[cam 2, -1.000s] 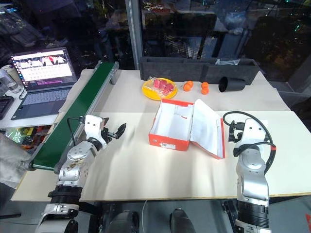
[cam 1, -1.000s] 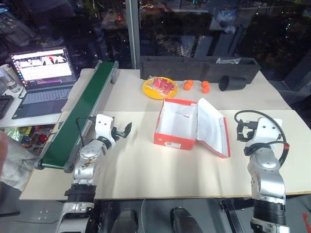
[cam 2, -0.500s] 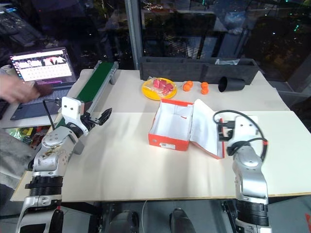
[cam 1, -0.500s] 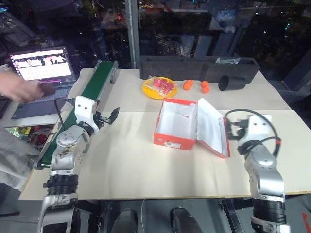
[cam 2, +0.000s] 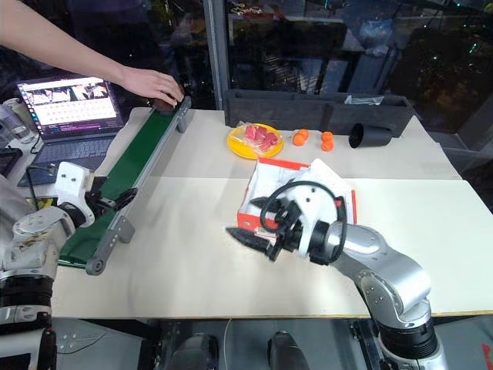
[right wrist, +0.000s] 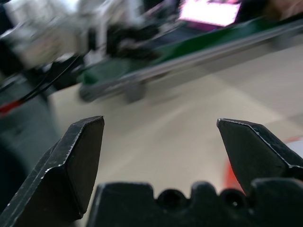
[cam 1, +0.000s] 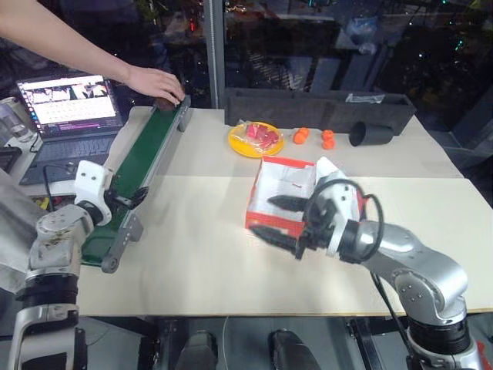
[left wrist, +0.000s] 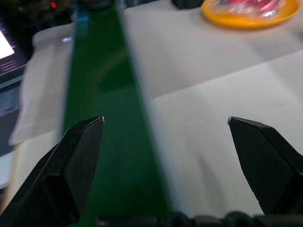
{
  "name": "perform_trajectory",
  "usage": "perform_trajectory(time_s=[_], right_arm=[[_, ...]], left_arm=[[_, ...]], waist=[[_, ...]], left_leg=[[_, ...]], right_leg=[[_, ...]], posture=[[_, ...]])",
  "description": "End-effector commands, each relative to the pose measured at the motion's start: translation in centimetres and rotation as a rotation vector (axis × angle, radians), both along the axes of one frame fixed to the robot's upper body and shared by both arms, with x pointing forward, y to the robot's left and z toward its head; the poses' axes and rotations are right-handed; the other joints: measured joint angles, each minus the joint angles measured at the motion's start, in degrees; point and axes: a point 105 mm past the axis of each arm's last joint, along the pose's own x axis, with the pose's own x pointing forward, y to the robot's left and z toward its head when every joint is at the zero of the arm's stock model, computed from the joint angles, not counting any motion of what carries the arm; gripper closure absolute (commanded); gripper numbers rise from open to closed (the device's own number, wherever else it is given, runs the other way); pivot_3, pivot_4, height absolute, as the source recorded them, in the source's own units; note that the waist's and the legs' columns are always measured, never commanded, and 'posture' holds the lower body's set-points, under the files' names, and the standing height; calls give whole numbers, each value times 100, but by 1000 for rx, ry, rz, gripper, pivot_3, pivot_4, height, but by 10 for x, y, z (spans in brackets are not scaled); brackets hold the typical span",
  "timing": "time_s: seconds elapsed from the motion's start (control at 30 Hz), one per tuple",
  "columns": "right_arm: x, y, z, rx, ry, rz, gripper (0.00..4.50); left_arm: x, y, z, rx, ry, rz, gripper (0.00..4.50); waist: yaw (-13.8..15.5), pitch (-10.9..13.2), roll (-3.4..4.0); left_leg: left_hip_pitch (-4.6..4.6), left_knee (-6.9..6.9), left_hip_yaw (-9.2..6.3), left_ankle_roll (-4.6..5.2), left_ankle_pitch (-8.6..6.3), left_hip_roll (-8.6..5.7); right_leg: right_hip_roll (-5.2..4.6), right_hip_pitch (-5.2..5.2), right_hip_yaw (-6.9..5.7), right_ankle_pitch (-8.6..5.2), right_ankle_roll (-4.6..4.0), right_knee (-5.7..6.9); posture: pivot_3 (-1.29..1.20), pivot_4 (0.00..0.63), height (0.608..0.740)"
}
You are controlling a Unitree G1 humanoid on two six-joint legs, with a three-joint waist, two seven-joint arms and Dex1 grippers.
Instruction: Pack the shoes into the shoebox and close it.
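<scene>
The red-orange shoebox stands open at the table's middle, white inside with nothing in it, and its lid is folded out to the right. My right gripper hangs open just in front of the box, pointing left, with nothing between its fingers. My left gripper is open over the near part of the green conveyor belt. A person's hand rests on a small dark thing at the belt's far end. It may be one of the shoes, but the hand mostly covers it.
A laptop sits left of the belt. At the back stand a long dark grey tray, a yellow plate of red food, small orange pieces and a tipped black cup. Bare tabletop lies between my grippers.
My right arm swung left across the front of the box and now points left. The left gripper moved left over the belt. A person's arm reached in to the belt's far end.
</scene>
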Motion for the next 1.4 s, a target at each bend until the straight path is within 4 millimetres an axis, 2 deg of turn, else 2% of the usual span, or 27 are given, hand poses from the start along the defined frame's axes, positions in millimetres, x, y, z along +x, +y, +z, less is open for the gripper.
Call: perform_trajectory(time_s=[0.03, 0.17, 0.3, 0.5, 0.77, 1.4], right_arm=[[-7, 5, -4, -52, -26, 39, 23], [-4, 8, -14, -74, -41, 9, 23], [-1, 12, -23, -98, -50, -12, 23], [10, 18, -22, -108, -94, -60, 23], [6, 19, -30, -150, -98, -20, 23], [10, 15, -33, -142, -86, -47, 23]], left_arm=[[-1, 8, 14, 30, -26, -2, 0], [-11, 15, -2, 79, 70, -23, 0], [-15, 25, -4, 106, 83, 14, 0], [-15, 45, 1, 116, 50, 123, 0], [-13, 39, -5, 105, 58, 111, 0], [-8, 36, 3, 114, 46, 103, 0]], waist=[[8, -1, -9], [-13, -2, -15], [-26, -3, -15], [-25, -3, -19], [-4, -5, -24], [-7, -5, -25]], left_leg=[[0, 0, 0, 0, 0, 1], [-1, -3, -1, 0, 0, 3], [-1, -5, -1, -1, 0, 5], [-1, -4, -1, -1, 0, 4], [-7, -4, -3, -1, 0, 4], [-8, -3, -6, -1, 0, 4]], right_leg=[[0, 0, -1, 0, 0, 0], [1, -5, -5, -5, -8, 2], [2, -7, -7, -5, -9, 3], [1, -6, -8, -5, -9, 3], [0, -8, -13, -5, -10, 3], [1, -8, -16, -5, -10, 4]], posture=[[0, 150, 681], [0, 150, 681], [0, 150, 681], [0, 150, 681], [0, 150, 681], [0, 150, 681]])
